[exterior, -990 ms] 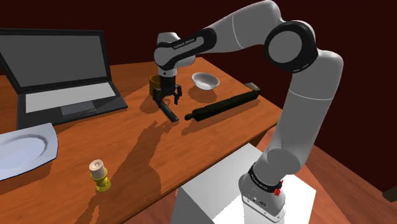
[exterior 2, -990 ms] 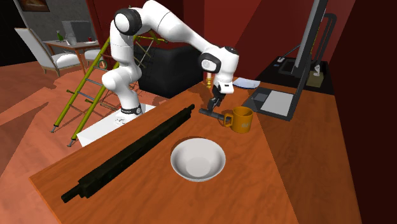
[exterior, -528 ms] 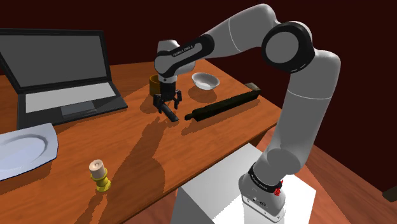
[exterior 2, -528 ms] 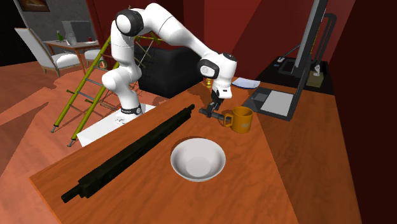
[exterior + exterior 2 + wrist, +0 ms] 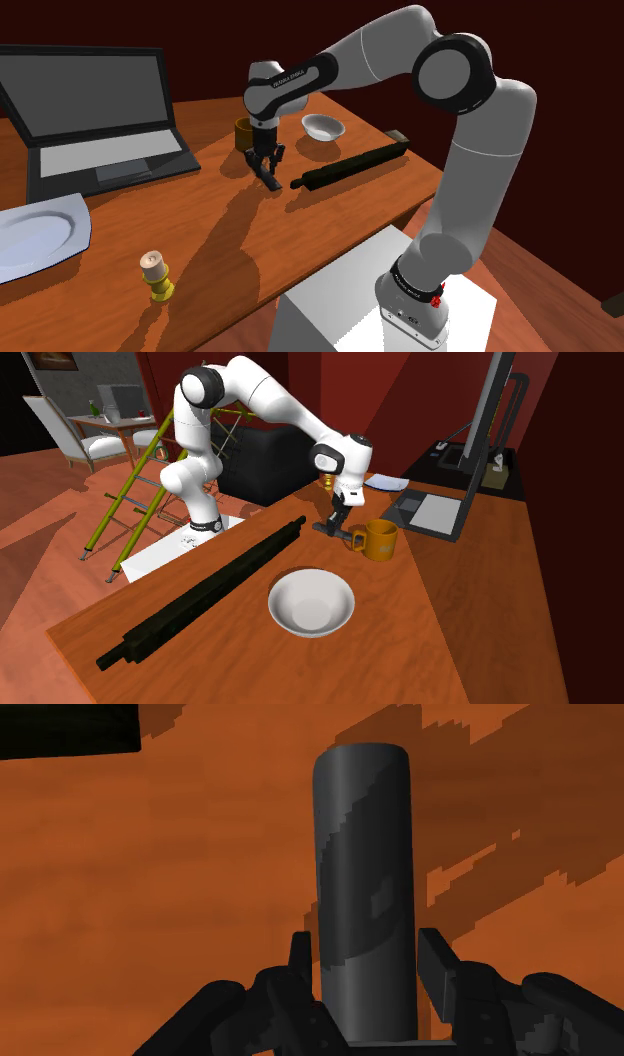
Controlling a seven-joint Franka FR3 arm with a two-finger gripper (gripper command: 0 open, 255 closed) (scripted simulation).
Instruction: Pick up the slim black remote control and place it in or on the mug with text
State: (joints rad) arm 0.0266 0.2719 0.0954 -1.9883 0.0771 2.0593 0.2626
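Laptop: stood open at the shoulder view's far left, well apart from the work, so it probably posed no obstacle.
Plate: lay flat at the left edge, likewise out of the way.
Mug: sat upright on the table just beside the remote, mouth up and so ready to receive it. Its handle pointed toward the remote, and any text was too small to make out.
Gripper: pointed straight down with its fingers spread across the remote's narrow width, likely the only span they could bridge. A thin strip of table showed beside one finger, so I judged the remote not yet pinched.
Remote: lay flat on the table between the fingers as a dark grey slab, its length running out ahead of them.
Bowl: rested to the right, beyond the mug and apart from it.
Long black bar: lay diagonally toward the table's right edge, near the remote but not touching, leaving room for a lift.
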